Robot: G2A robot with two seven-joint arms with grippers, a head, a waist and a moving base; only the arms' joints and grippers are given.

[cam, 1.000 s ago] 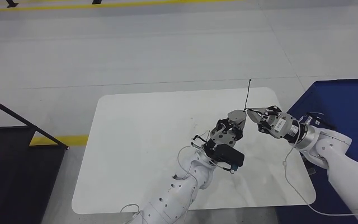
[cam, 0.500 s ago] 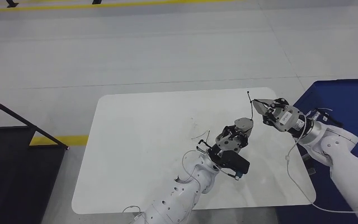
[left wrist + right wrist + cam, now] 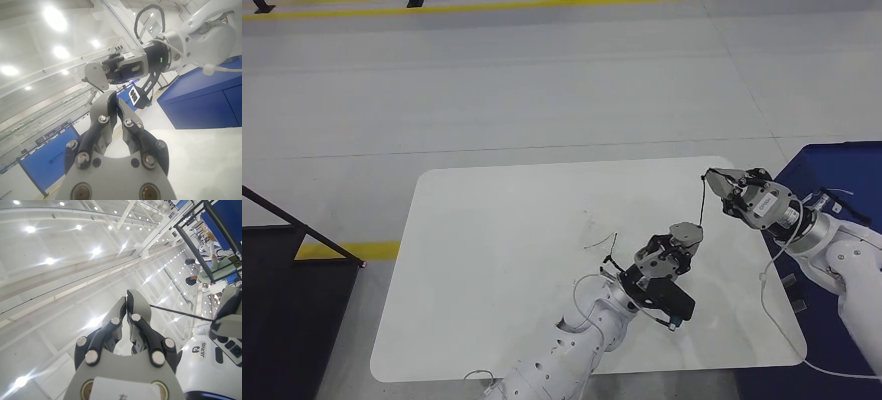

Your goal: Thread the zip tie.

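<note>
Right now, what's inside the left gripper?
The left gripper is shut on a thin black zip tie, whose strand runs out to the right gripper. The pinched end, and any threading there, is covered by the fingers.

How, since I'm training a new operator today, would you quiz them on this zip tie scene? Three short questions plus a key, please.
1. True or false: the right gripper is wide open.
2. The zip tie is: A) lying loose, B) stretched between both grippers, C) coiled into a loop.
3. Fill in: the left gripper is ___ on the zip tie's other end.
Key: 1 false; 2 B; 3 shut.
</note>
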